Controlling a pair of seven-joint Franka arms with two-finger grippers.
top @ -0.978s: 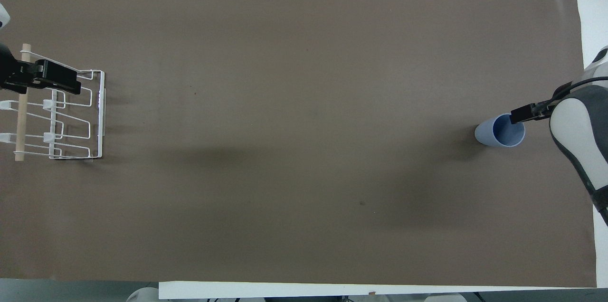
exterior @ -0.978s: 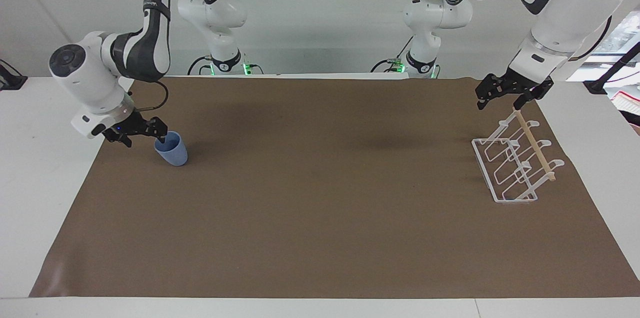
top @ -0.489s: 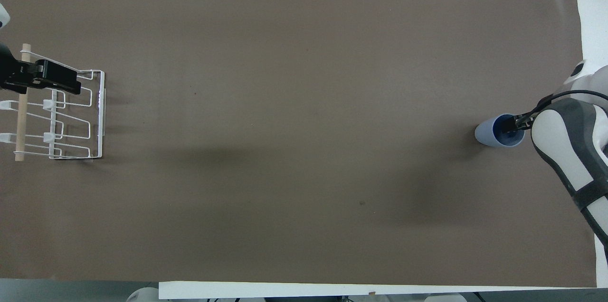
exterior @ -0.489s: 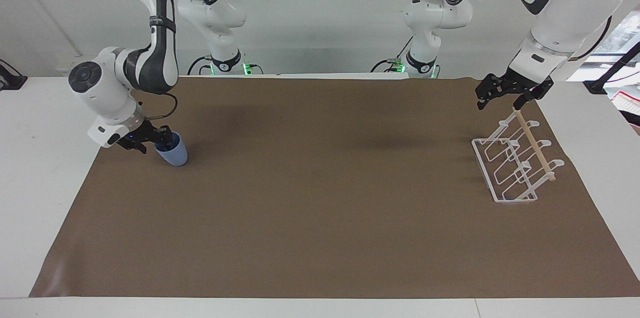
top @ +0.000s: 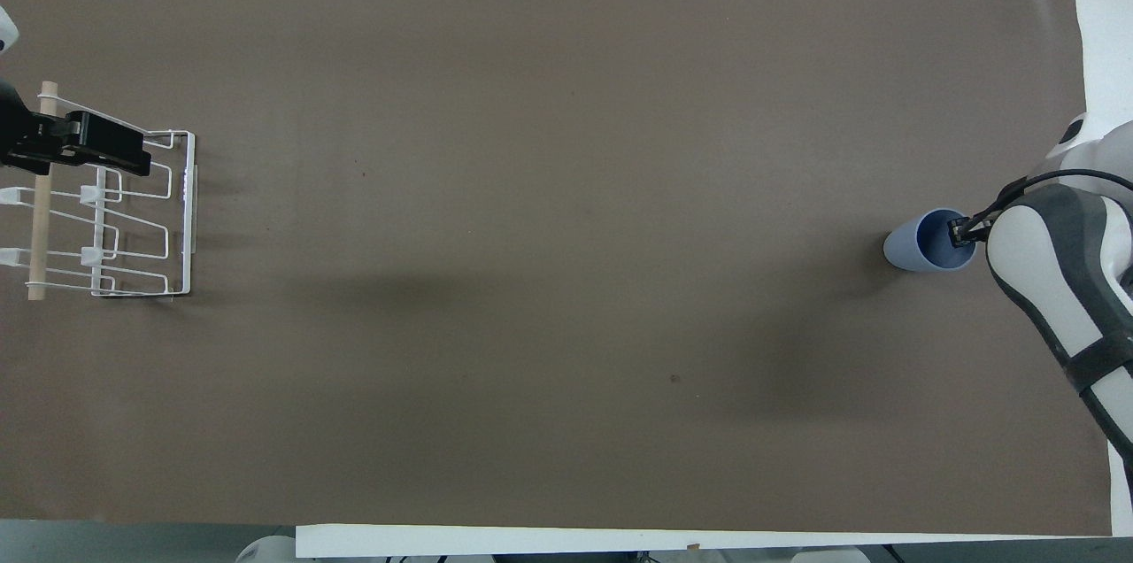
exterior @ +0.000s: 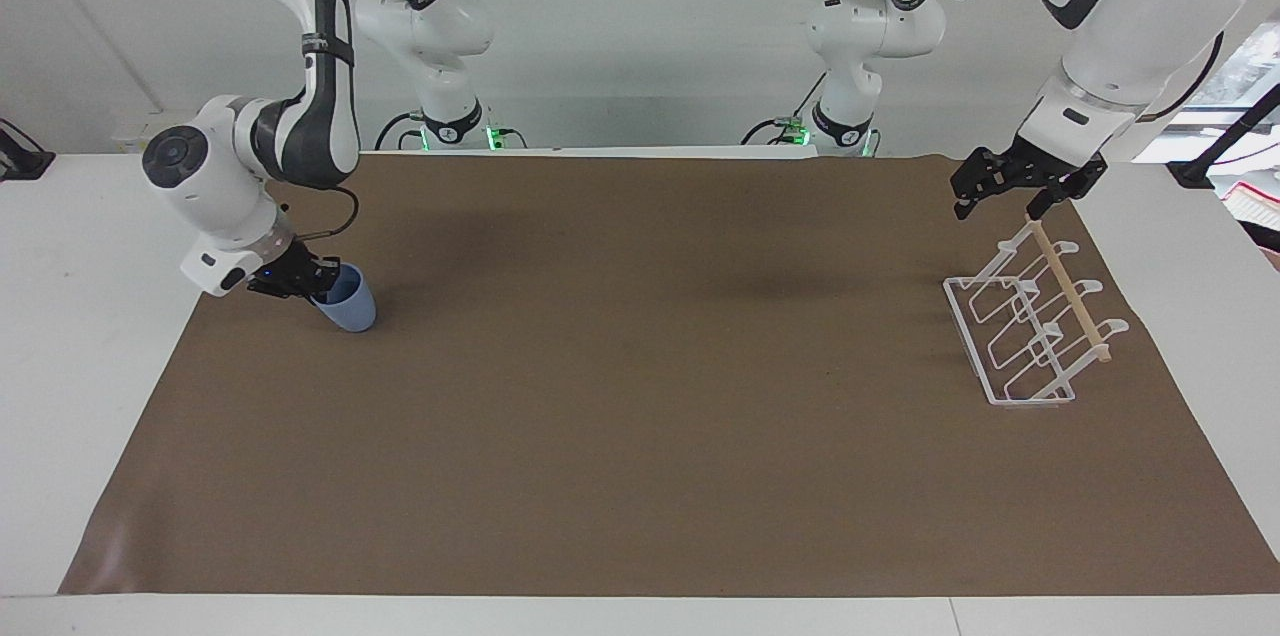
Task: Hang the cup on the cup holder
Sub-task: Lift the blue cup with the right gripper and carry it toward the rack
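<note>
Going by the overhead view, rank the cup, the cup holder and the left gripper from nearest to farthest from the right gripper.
1. The cup: at the right arm's end of the table, its rim pinched by the right gripper.
2. The cup holder: at the left arm's end.
3. The left gripper: over the holder's outer end, slightly farther.

The cup [exterior: 347, 303] stands on the mat [exterior: 640, 396] at the right arm's end; the cup holder [exterior: 1030, 326] stands on it at the left arm's end, well apart.

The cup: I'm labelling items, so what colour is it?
Light blue; the cup shows best in the facing view.
</note>
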